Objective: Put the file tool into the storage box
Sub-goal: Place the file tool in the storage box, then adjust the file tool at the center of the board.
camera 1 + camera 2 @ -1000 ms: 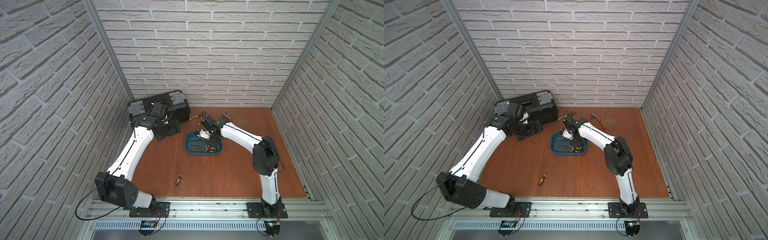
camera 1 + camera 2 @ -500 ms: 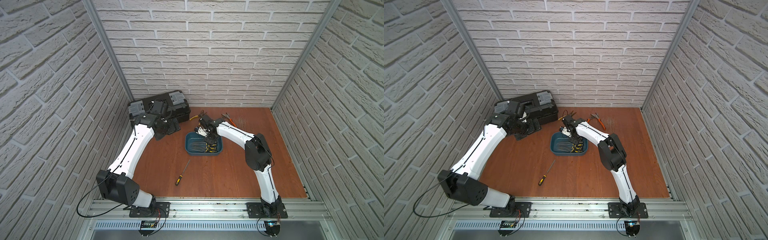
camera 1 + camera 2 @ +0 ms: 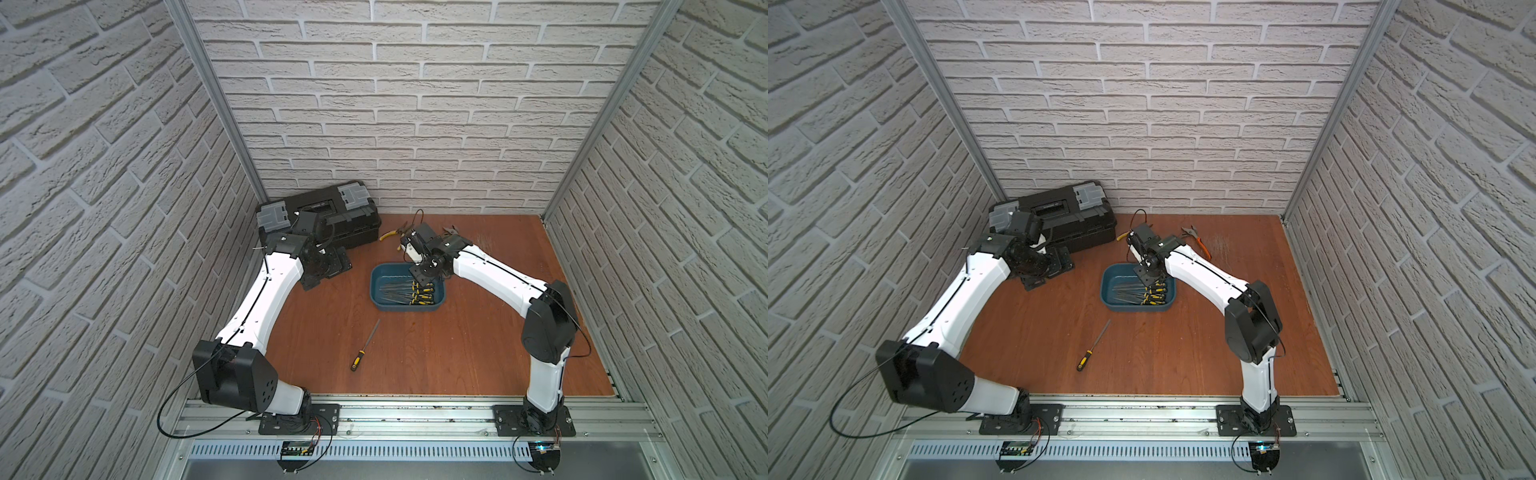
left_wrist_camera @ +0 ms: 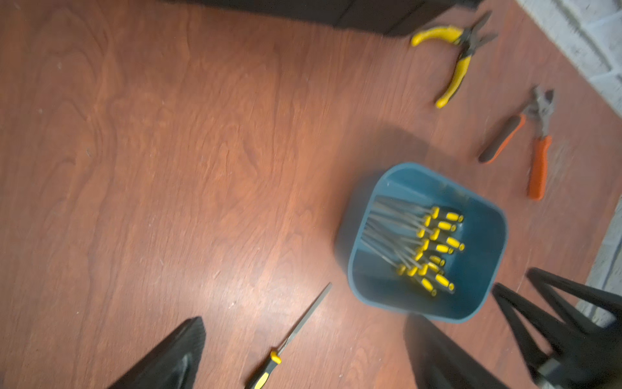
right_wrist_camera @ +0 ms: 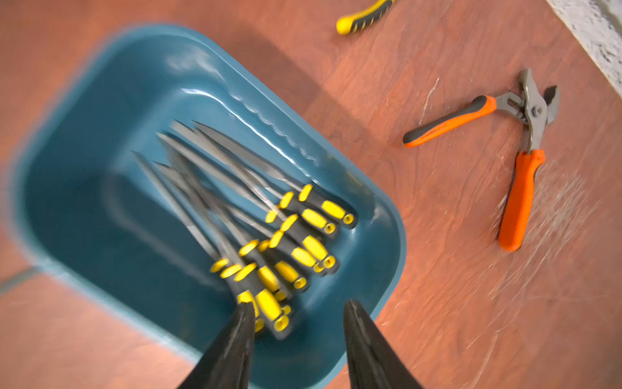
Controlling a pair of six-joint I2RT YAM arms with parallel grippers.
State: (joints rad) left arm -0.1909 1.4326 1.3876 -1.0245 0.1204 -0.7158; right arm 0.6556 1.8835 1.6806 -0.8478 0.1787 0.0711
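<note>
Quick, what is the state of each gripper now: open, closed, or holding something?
Left gripper: open, holding nothing.
Right gripper: open, holding nothing, above the files in the storage box.

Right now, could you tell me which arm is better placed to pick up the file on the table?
Probably left. The left tool is open, with the file framed between its fingers in the wrist view; the right tool hangs over the storage box.

Both arms bend inward; left tool [image 4: 303, 321] and right tool [image 5: 299, 304] hang with jaws apart.
</note>
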